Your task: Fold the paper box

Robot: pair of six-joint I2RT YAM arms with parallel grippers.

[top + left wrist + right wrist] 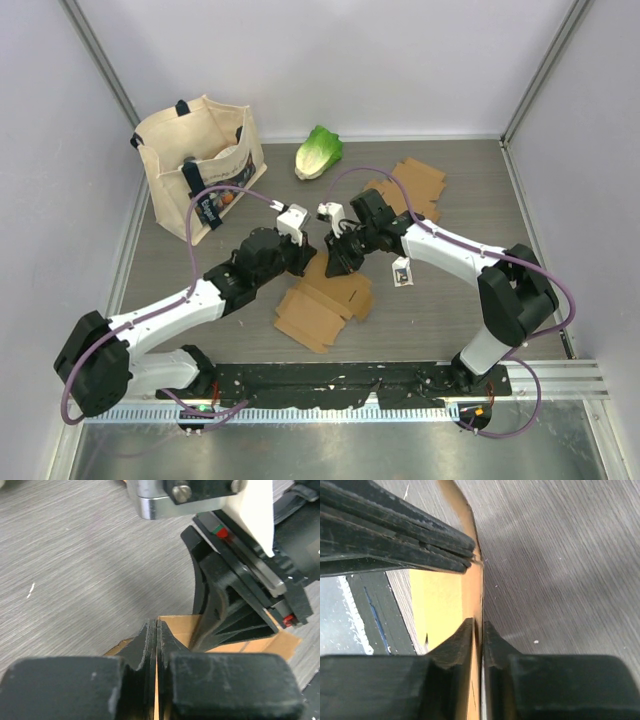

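My left gripper [156, 630] and right gripper [481, 630] each pinch one raised flap of the paper box [325, 305] lying mid-bench [440, 310]; gripping it from both sides should keep the crease straight.

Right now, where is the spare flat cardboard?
In the top view, the spare cardboard lies flat toward the far right of the table, just right of the lettuce and farther back than the paper box.
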